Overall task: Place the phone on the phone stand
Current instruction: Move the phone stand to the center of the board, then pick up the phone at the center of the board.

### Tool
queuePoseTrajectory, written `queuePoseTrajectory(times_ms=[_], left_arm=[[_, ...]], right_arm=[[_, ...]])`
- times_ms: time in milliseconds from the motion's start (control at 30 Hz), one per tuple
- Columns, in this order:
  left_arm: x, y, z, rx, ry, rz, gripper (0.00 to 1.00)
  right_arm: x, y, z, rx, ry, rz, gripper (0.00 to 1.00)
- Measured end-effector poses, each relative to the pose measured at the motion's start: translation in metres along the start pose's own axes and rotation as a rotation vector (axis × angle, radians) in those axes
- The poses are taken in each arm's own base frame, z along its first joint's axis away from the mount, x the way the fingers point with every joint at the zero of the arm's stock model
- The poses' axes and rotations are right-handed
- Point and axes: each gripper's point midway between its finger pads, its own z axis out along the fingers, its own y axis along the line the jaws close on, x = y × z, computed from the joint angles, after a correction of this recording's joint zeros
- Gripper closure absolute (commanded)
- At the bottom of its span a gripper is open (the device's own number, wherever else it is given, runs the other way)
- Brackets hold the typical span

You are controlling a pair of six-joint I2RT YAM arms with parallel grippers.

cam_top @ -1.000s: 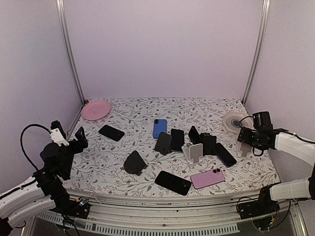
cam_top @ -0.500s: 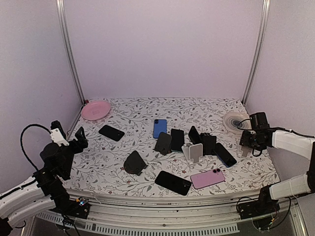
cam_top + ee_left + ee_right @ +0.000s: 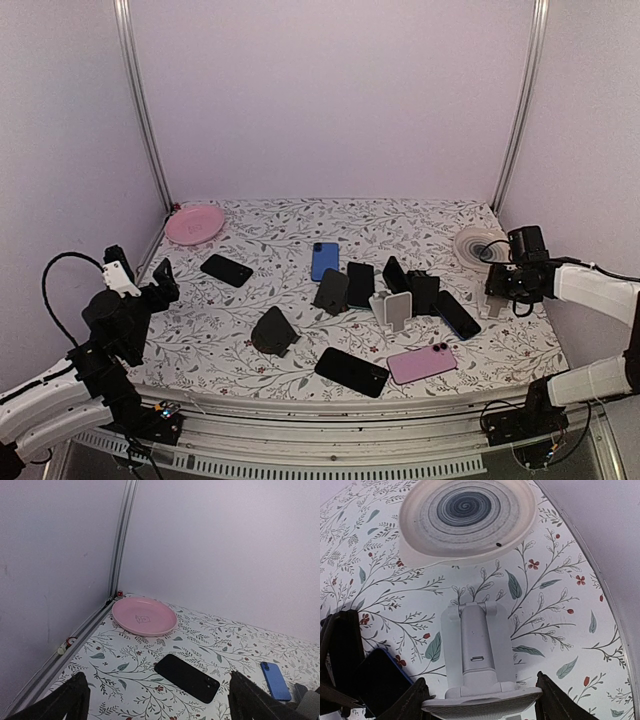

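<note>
A white phone stand (image 3: 492, 301) stands at the table's right side, seen close up in the right wrist view (image 3: 480, 645). My right gripper (image 3: 500, 285) is low around it, and in the right wrist view (image 3: 480, 680) its fingers have closed on the sides of the stand's upper plate. Several phones lie mid-table: a pink one (image 3: 421, 363), a blue one (image 3: 323, 260) and a black one (image 3: 352, 371). My left gripper (image 3: 162, 278) is open and empty at the left edge. In its wrist view (image 3: 157, 676) it faces another black phone (image 3: 186, 678).
A pink plate (image 3: 195, 223) sits at the back left, a swirl-patterned plate (image 3: 478, 243) at the back right just beyond the white stand. A grey stand (image 3: 393, 309), black stands (image 3: 273, 331) and dark phones (image 3: 360, 284) crowd the middle. The right wall frame runs close by.
My right gripper has closed on the white stand. The left arm has not moved.
</note>
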Motion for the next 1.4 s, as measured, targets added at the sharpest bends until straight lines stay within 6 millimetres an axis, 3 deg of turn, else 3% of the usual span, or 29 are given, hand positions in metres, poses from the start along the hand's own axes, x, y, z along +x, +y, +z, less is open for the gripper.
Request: queuePoseTrajectory(times_ms=[233, 300, 500, 533, 900, 1067, 1267, 1400], left_arm=[[0.000, 0.000, 0.000, 0.000, 0.000, 0.000, 0.03], [0.000, 0.000, 0.000, 0.000, 0.000, 0.000, 0.03], [0.000, 0.001, 0.000, -0.002, -0.001, -0.001, 0.03], [0.000, 0.000, 0.000, -0.002, -0.001, -0.001, 0.03], [-0.001, 0.001, 0.000, -0.002, -0.002, -0.002, 0.03], [-0.001, 0.001, 0.000, -0.003, -0.002, -0.002, 0.03], [-0.001, 0.001, 0.000, -0.003, -0.002, -0.002, 0.03], [-0.001, 0.001, 0.000, -0.003, -0.002, -0.002, 0.03]], right_arm=[[-0.005, 0.029, -0.010, -0.106, -0.036, -0.068, 0.56], [-0.004, 0.032, -0.010, -0.115, -0.035, -0.078, 0.50], [0.001, 0.028, -0.005, -0.087, -0.015, -0.085, 0.14], [0.002, 0.028, -0.005, -0.086, -0.014, -0.086, 0.13], [0.005, 0.020, -0.005, -0.041, -0.002, -0.081, 0.08], [0.001, 0.022, -0.017, -0.054, -0.013, -0.081, 0.08], [-0.027, 0.048, -0.055, -0.154, -0.113, -0.080, 0.08], [-0.021, 0.076, -0.064, -0.248, -0.106, -0.119, 0.08]])
